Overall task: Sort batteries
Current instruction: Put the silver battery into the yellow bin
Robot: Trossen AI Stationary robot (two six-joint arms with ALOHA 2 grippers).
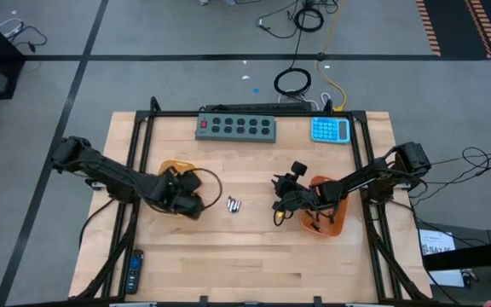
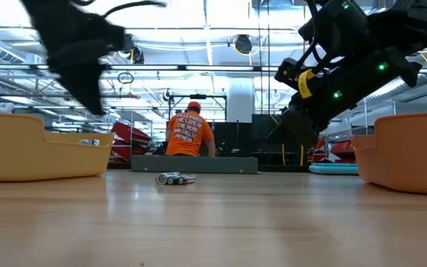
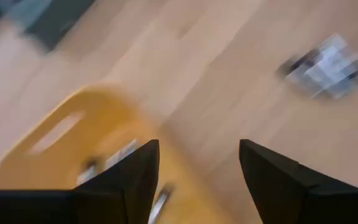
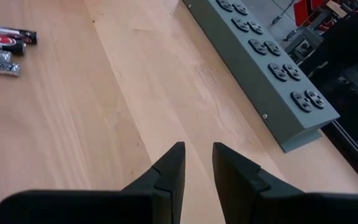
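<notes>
- Workshop floor with cables all round, and a pale wooden table (image 1: 254, 256) with a grey power strip (image 1: 236, 127) and a blue calculator (image 1: 330, 130) along its far edge. In the low view, someone in an orange shirt (image 2: 190, 131) stands behind the power strip.
- The loose batteries (image 1: 234, 204) are a small cluster of silvery ones lying on the wood, roughly halfway between the two orange trays and on the near side of the power strip.
- From above their long axes look about perpendicular to the power strip, lying side by side. Which end is plus I can't tell.
- Left gripper (image 3: 197, 171) hovers over the edge of the left orange tray (image 1: 174, 166), fingers spread and nothing between them. The batteries sit just beside it, toward the right tray. A few batteries are already in this tray (image 3: 114, 158).
- Right gripper (image 4: 197, 163) is by the right orange tray (image 1: 335, 225), fingers nearly together and empty. The batteries are off toward the left tray from it.
- My guess: both are close, the left slightly nearer, so it's the likelier one to reach across.
</notes>
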